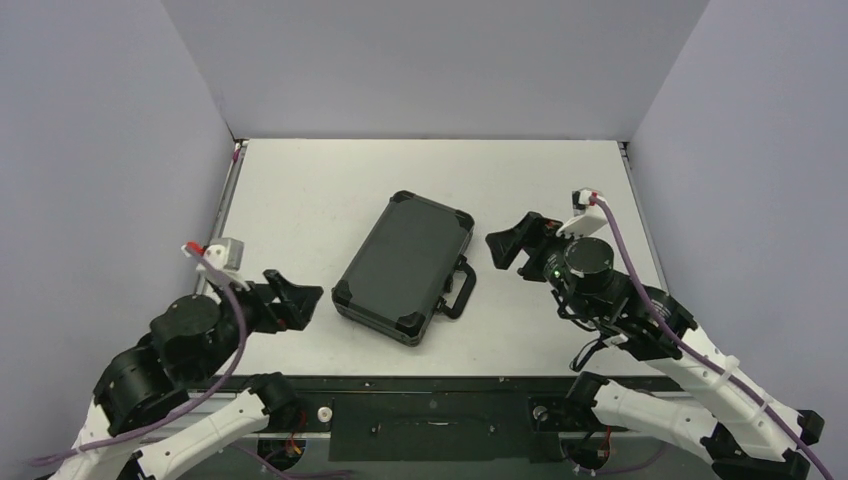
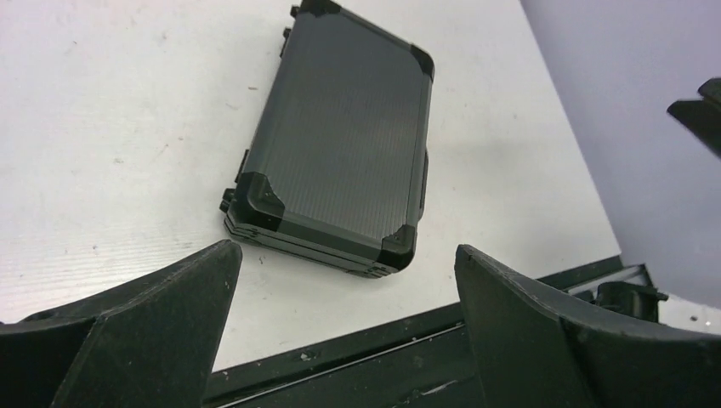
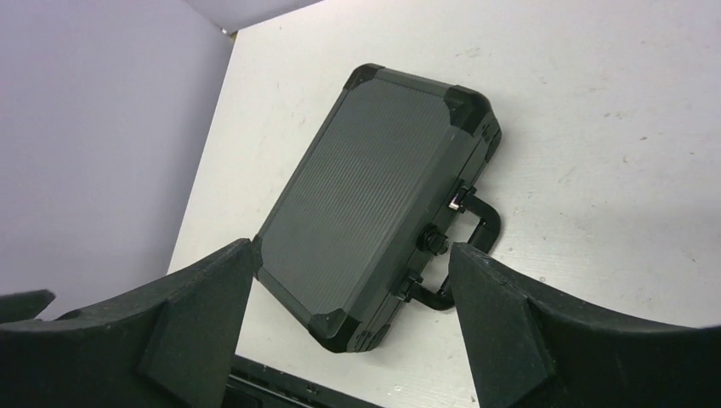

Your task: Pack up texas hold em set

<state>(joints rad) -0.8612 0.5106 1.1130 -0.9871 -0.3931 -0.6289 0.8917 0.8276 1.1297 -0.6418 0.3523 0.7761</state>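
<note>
The small black briefcase lies flat and closed in the middle of the white table, turned at an angle, its handle on the right side. It also shows in the left wrist view and in the right wrist view. No chip rolls, card decks, buttons or triangle are in view. My left gripper is open and empty, just left of the case's near corner. My right gripper is open and empty, just right of the handle. Neither touches the case.
Purple walls enclose the table on the left, back and right. A black rail runs along the table's near edge between the arm bases.
</note>
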